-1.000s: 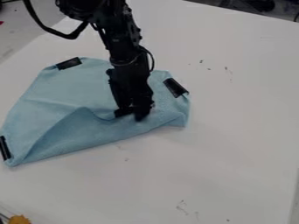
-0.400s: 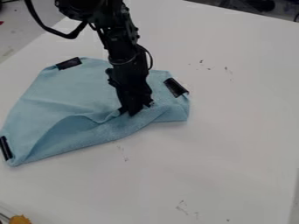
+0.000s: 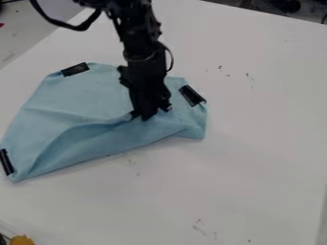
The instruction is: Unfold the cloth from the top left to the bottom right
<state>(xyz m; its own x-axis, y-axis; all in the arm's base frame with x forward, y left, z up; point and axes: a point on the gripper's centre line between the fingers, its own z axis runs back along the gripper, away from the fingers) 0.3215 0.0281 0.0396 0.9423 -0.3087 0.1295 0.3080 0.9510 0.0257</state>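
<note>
The cloth (image 3: 83,100) is spread on the table (image 3: 256,153), seemingly only partly unfolded: 3 black tabs (image 3: 75,69) are exposed, but the lower right part has yet to be drawn out. Whether the gripper (image 3: 144,116), positioned at the fold (image 3: 96,129), is opened or closed cannot be told.
</note>
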